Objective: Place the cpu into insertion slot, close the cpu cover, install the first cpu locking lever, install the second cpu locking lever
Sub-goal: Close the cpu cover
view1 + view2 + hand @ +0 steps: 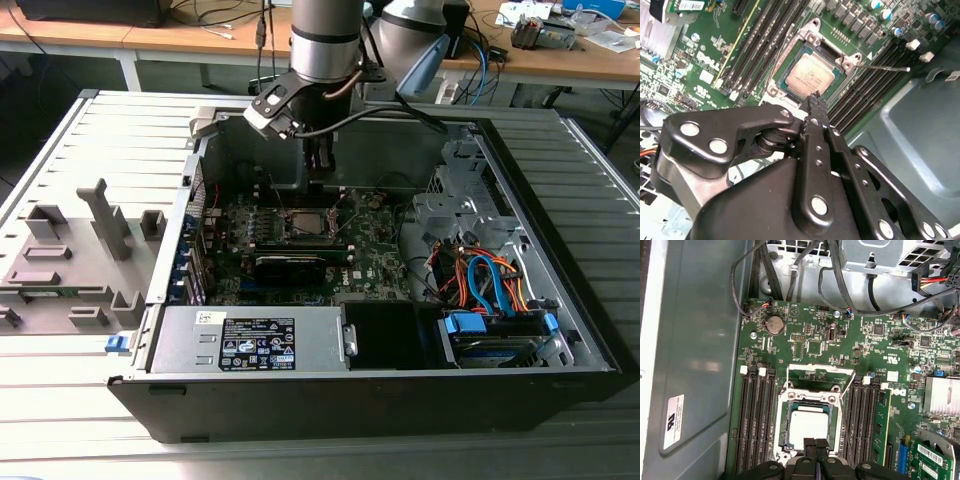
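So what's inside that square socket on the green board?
The cpu lies in the insertion slot, silvery face up. The gripper covers one edge; whatever is beneath the chip is hidden.

Even diffuse light, soft shadow inside the case (400,400), glare on the cpu (810,427)

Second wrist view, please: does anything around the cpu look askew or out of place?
Nothing looks damaged. The cpu lies flat and square in the slot. One thin lever juts sideways over the memory slots, apparently not latched down.
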Robot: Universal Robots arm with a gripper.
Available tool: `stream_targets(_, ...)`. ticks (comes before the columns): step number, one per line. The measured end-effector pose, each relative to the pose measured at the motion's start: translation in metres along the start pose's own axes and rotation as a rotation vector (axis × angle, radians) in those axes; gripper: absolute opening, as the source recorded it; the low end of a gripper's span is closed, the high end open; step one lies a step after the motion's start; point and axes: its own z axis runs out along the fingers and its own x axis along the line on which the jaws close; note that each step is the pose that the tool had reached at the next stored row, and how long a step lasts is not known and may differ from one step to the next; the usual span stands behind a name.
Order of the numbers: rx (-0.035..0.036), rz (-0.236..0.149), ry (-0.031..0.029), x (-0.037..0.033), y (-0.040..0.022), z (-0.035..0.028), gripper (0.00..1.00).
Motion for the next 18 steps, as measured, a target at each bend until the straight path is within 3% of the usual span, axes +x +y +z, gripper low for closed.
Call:
stream_targets(5, 0.0006, 0.0, 0.0, -0.0037, 0.0145, 0.0001, 0.11)
stream_targets(9, 0.0011, 0.0, 0.0004, -0.0097, 0.0225, 0.0005, 0.11)
stream_targets(12, 0.0039, 0.0, 0.0004, -0.0123, 0.0374, 0.0004, 0.11)
stream_targets(18, 0.0078, 0.0, 0.001, -0.0149, 0.0604, 0.0005, 0.11)
